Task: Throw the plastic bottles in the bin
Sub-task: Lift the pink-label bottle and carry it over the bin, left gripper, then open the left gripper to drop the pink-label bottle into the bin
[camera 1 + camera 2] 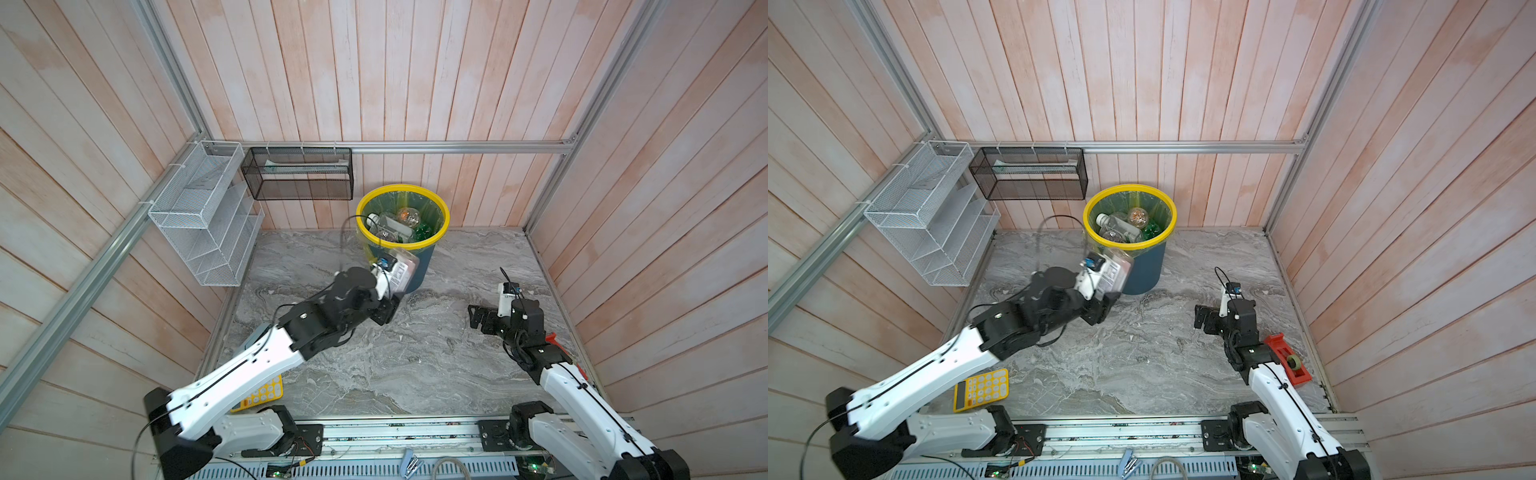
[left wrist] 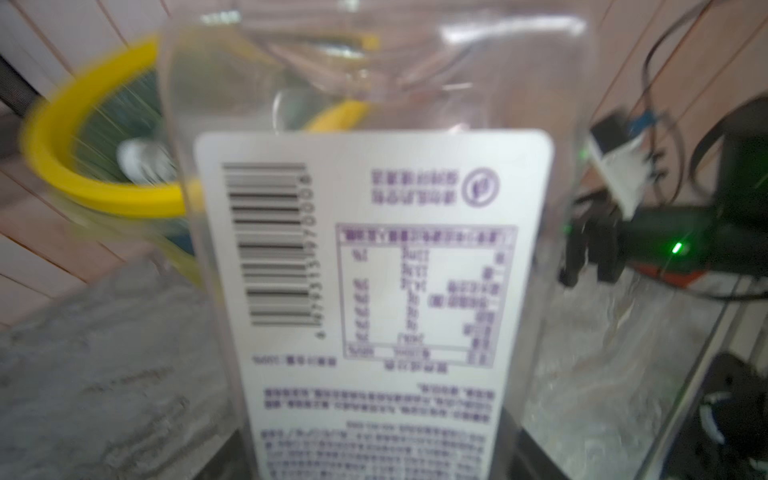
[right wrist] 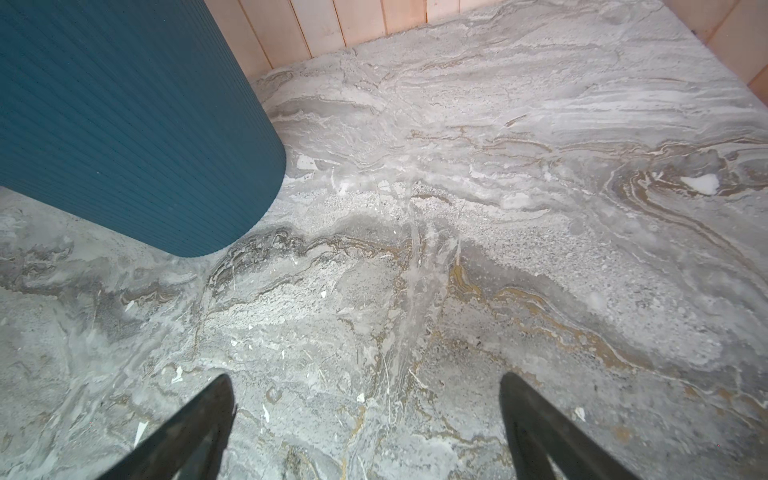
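Clasped in the left gripper (image 1: 394, 289), lifted off the marble table (image 1: 415, 365): clear bottle (image 1: 402, 269) with a white label, just beside the near side of the bin (image 1: 445, 216). Inside the bin, several more bottles (image 1: 392, 226). Away from the bin, right gripper (image 1: 477, 316) spread wide, holding nothing.

Pale plank panelling (image 1: 415, 62) encloses the cell on three sides, framed by aluminium rails (image 1: 457, 146). The work surface (image 1: 415, 353) is grey veined marble (evenly lit). A white wire rack (image 1: 199, 216) and a black mesh basket (image 1: 299, 174) hang near the rear-left corner.
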`<state>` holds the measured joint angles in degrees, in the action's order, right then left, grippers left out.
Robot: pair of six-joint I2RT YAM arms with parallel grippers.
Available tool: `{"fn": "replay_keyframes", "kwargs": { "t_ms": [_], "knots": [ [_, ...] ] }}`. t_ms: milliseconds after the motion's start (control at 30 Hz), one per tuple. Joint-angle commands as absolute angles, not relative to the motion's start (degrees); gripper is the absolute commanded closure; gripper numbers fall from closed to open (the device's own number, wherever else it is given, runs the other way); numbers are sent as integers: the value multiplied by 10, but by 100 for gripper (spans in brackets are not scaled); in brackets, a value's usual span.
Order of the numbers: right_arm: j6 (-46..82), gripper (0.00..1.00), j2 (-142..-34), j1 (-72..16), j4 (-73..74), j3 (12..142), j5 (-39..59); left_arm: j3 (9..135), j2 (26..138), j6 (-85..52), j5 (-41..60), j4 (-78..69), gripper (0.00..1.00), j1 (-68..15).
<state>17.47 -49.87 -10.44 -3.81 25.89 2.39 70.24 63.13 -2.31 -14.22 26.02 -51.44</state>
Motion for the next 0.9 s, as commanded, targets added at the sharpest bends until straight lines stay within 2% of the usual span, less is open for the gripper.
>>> {"fn": "replay_keyframes", "kwargs": {
  "t_ms": [0,100,200,367,467,533,567,633,667,767,867],
  "knots": [
    [179,1,-487,-102,-28,254,14,675,583,45,-252,92,59,-512],
    [179,1,-485,-102,-28,257,19,706,595,89,-261,26,57,-493],
    [178,1,-484,-102,-34,263,19,761,650,78,-202,15,56,-445],
    [173,1,-482,-102,-43,271,20,964,844,-16,-35,178,54,-340],
    [168,1,-479,-102,-46,271,16,1113,979,-40,-4,337,44,-323],
    [167,1,-478,-102,-49,271,15,1193,1040,-59,-5,419,29,-323],
    [167,1,-476,-102,-49,270,15,1224,1059,-68,-15,446,26,-323],
    [165,1,-476,-102,-49,270,14,1231,1059,-70,-27,447,18,-323],
    [165,1,-477,-102,-49,270,14,1213,1045,-73,-33,428,11,-323],
    [166,1,-481,-102,-49,272,11,1158,995,-77,-45,380,1,-324],
    [169,1,-485,-102,-49,276,5,1132,963,-83,-80,376,0,-329]
  ]
}}
